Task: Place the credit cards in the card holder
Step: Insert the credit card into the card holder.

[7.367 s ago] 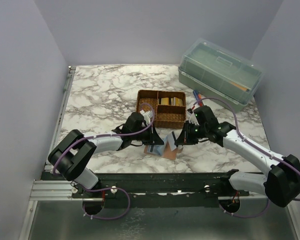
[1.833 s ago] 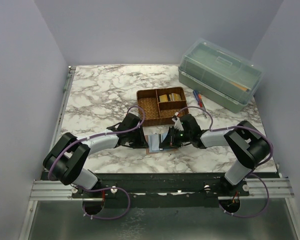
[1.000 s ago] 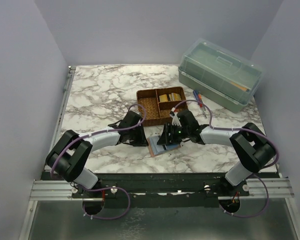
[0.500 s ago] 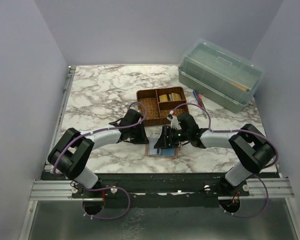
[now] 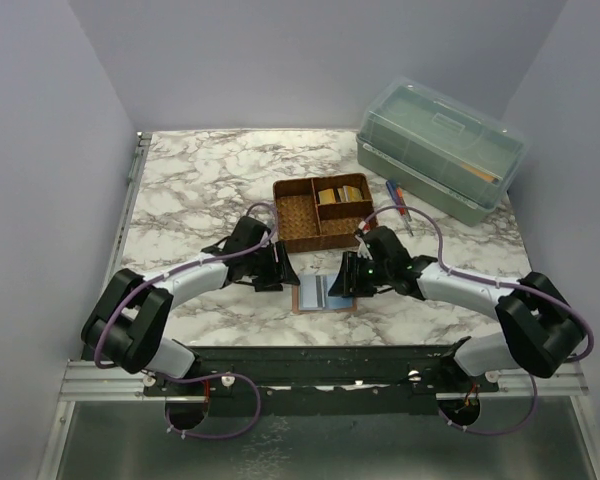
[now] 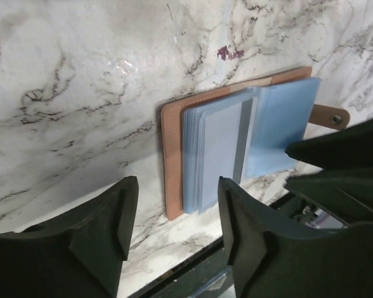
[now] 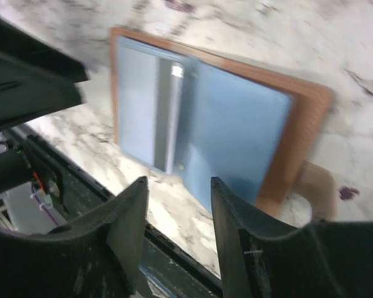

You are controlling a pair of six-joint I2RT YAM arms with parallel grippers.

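The tan card holder [image 5: 325, 294] lies open and flat near the table's front edge, its bluish clear pockets facing up. A pale card with a grey stripe [image 6: 222, 148] sits inside a pocket, also seen in the right wrist view as the card [image 7: 143, 102]. My left gripper [image 5: 281, 272] hovers just left of the holder, open and empty, its jaws [image 6: 177, 230] apart over bare marble. On the holder's right side, my right gripper [image 5: 346, 279] is open too, with nothing between its jaws [image 7: 179, 231]. Yellowish credit cards [image 5: 341, 196] stand in the woven tray.
A brown woven divided tray [image 5: 298, 214] sits just behind the holder. A big translucent green box [image 5: 440, 145] stands at the back right, with red and blue pens [image 5: 399, 204] beside it. The table's front edge and rail [image 5: 330, 355] run close below the holder.
My left gripper has opened and drawn back to the left of the holder. The right gripper has opened at the holder's right side, and the holder lies flat.
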